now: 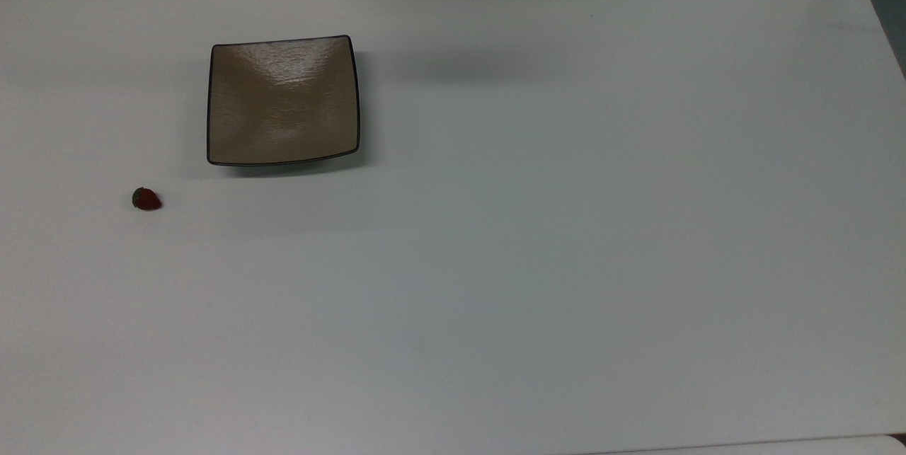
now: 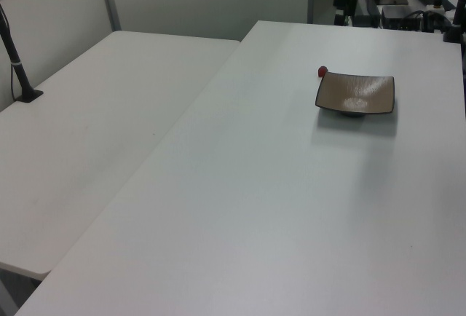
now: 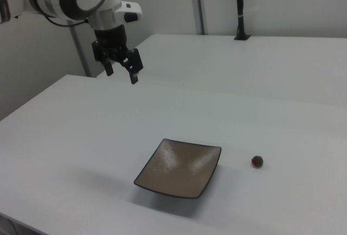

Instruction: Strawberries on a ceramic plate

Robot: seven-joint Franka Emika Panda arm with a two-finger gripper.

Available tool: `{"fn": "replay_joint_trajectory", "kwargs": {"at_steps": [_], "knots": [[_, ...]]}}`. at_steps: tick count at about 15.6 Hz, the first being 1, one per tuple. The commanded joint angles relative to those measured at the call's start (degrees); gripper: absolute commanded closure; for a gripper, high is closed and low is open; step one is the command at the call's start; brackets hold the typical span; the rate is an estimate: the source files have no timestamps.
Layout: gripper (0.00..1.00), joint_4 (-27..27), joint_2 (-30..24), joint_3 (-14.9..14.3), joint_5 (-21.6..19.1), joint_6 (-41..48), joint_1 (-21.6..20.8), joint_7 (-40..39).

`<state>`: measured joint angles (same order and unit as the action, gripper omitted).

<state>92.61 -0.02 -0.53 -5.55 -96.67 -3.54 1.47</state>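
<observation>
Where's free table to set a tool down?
Almost everywhere. The table is bare across the top view's right and bottom. The plate sits upper left, the strawberry below-left of it, apart; only that gap is tight. The open gripper hangs well above the table.

The ceramic plate (image 1: 283, 101) is square, glossy brown-taupe with a thin dark rim and upcurved corners. A faint brushed grain shows across its face, with pale glare from the light. It sits flat and bare on the white bench (image 1: 538, 243), in the top view's upper left.

The strawberry (image 1: 146, 199) is small and dark red with a green cap, far smaller than the plate. It lies on its side on the bench, apart from the plate, off its lower-left corner in the top view, cap toward the top view's left.
</observation>
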Motion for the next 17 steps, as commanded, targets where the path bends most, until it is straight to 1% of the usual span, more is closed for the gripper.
{"fn": "replay_joint_trajectory", "kwargs": {"at_steps": [1, 8, 13, 17], "knots": [[0.00, -0.15, 0.80, 0.10, 0.28, -1.06, -0.67, -1.21], [0.00, -0.24, 0.72, 0.10, 0.37, -1.15, -0.68, -1.30], [0.00, -0.15, 0.81, 0.27, 0.37, -3.60, -0.94, -1.21], [0.00, -0.32, 0.28, 0.27, 0.37, -3.70, -0.50, -0.95]]}}
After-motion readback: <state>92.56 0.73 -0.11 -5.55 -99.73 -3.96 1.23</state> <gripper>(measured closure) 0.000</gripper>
